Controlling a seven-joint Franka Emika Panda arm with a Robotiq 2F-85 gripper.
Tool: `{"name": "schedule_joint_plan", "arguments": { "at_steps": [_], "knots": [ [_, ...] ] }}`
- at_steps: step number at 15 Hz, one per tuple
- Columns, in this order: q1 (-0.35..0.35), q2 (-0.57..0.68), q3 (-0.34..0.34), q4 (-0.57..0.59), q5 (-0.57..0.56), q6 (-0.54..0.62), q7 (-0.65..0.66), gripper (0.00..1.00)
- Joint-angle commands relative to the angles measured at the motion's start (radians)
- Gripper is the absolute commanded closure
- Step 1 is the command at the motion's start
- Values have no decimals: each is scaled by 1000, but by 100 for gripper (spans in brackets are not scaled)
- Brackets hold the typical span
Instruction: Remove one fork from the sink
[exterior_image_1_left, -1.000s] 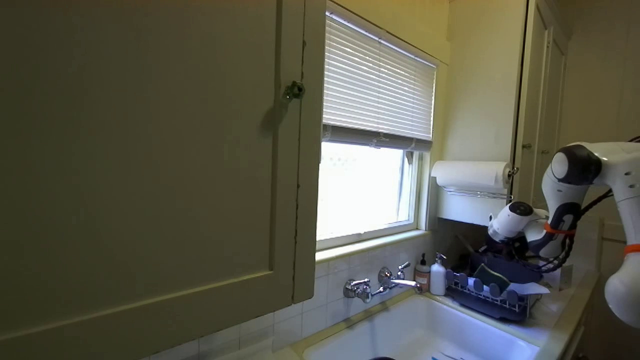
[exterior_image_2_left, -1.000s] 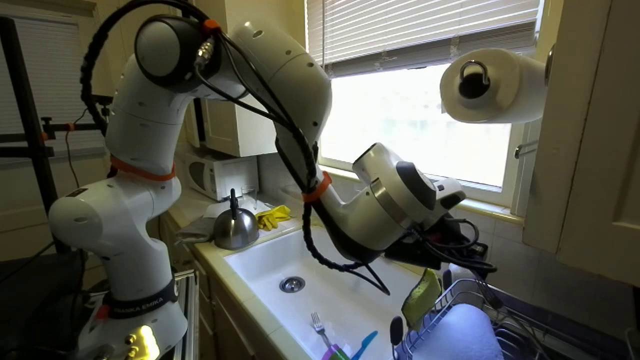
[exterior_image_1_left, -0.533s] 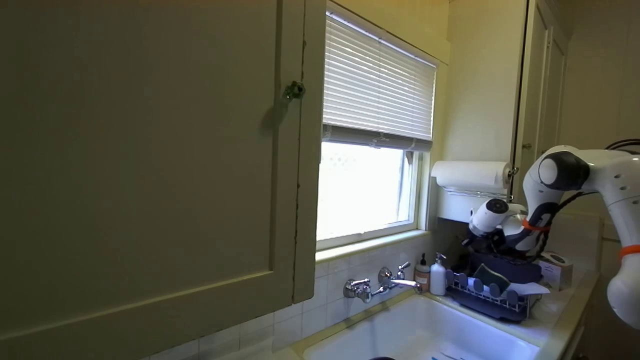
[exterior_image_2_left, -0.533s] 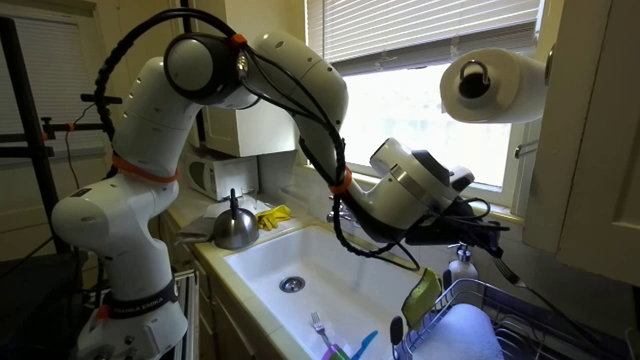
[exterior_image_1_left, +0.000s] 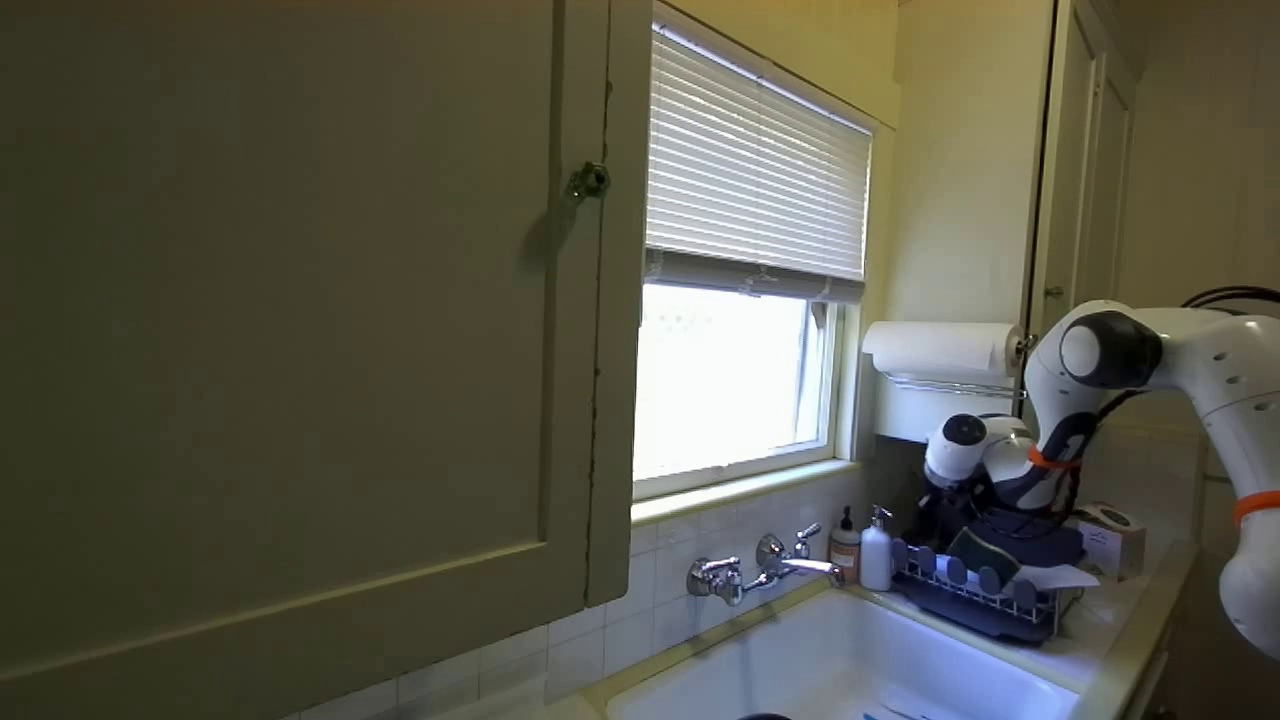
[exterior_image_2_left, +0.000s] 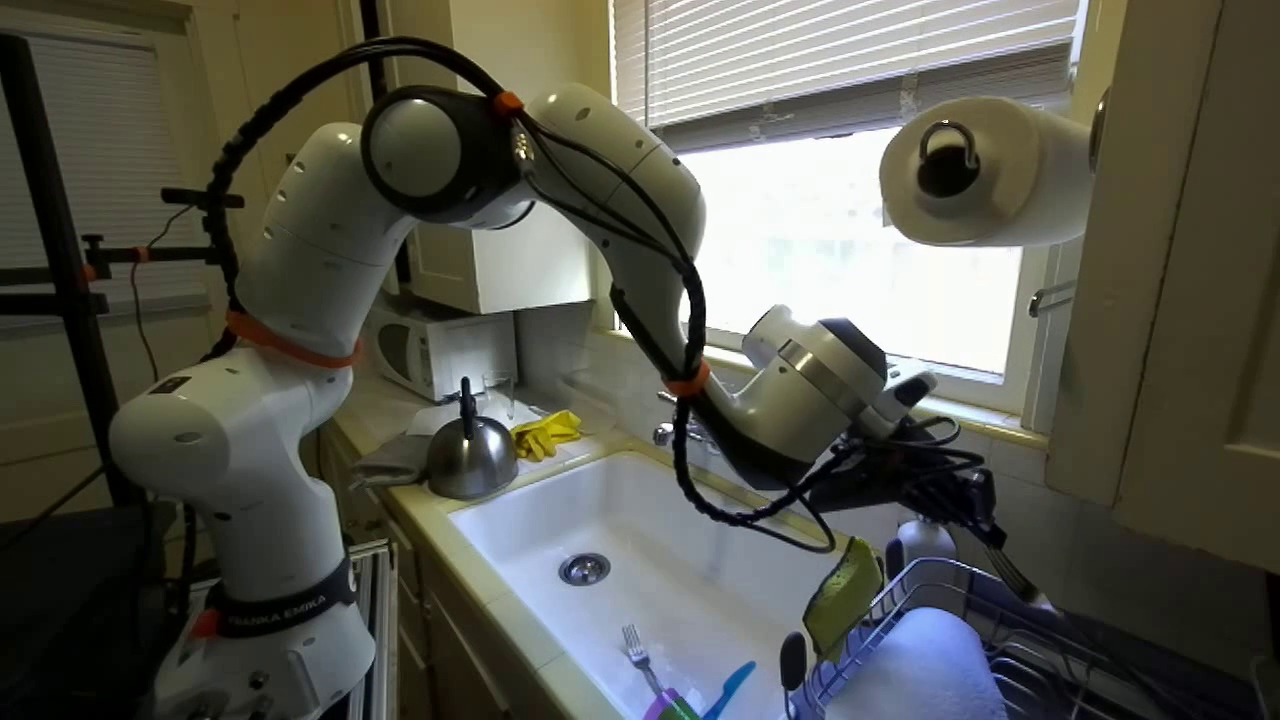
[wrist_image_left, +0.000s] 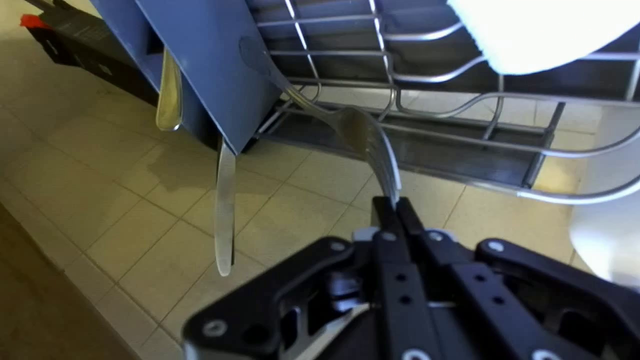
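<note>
My gripper (wrist_image_left: 392, 205) is shut on the tine tips of a metal fork (wrist_image_left: 352, 127). The fork's handle stretches away over the dish rack and passes in front of a blue-grey utensil holder (wrist_image_left: 215, 60); I cannot tell whether it touches. In an exterior view my gripper (exterior_image_2_left: 988, 532) and the held fork (exterior_image_2_left: 1015, 578) are above the rack's back part, clear of the sink. The white sink (exterior_image_2_left: 690, 565) also shows in an exterior view (exterior_image_1_left: 850, 650). Another fork (exterior_image_2_left: 637, 652) lies in it beside purple and green pieces and a blue knife (exterior_image_2_left: 735, 682).
The wire dish rack (exterior_image_2_left: 925, 562) holds a white bowl-like thing (exterior_image_2_left: 915, 665) and a green sponge (exterior_image_2_left: 845, 600). A knife (wrist_image_left: 225, 210) sticks out of the utensil holder. Soap bottles (exterior_image_1_left: 876, 555) and the chrome tap (exterior_image_1_left: 770, 570) stand along the wall. A paper towel roll (exterior_image_2_left: 990, 170) hangs above.
My gripper has carried the fork towards the right in an exterior view, over the rack, then sunk a little. The grip on the fork has stayed. The sink's contents have not moved.
</note>
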Motion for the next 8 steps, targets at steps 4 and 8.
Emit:
{"name": "schedule_joint_plan", "arguments": {
  "at_steps": [4, 8],
  "knots": [
    [9, -4, 2, -63, 29, -40, 4, 58],
    [26, -119, 21, -108, 105, -73, 26, 27]
  ]
}}
